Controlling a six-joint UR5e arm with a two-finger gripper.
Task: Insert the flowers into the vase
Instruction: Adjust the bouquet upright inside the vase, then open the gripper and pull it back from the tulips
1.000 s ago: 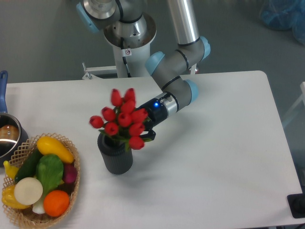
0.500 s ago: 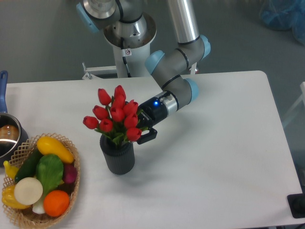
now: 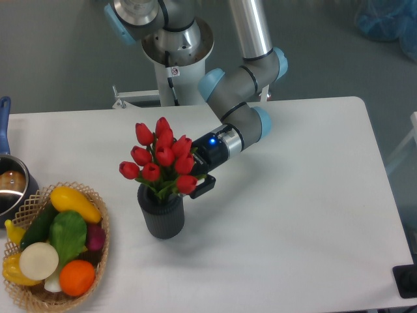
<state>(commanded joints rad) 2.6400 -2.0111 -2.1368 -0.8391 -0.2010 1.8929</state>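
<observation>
So compared with a second ago, the flowers (image 3: pixel 161 161) are sitting straighter and a bit further left, with the stems now dropping into the vase (image 3: pixel 162 214) instead of leaning off to its right. Since half a second ago they're barely shifting, just a touch to the right.

Only one camera view here. The vase is standing upright a little left of the frame's centre, and the red buds are bunching just above its mouth, leaves poking out at the rim. The gripper (image 3: pixel 199 179) is coming in from the right, pressed in against the bouquet; the buds are partly hiding its fingers, but it's already opening to let go of the stems. The wicker basket of vegetables (image 3: pixel 55 248) is sitting in the lower left, well apart from all this, and a pot (image 3: pixel 10 186) is peeking in at the left edge.

I'm reading this as the tail end of the insertion. Next it probably needs to finish opening and back away to the right without dragging the bouquet or tipping the vase.
</observation>
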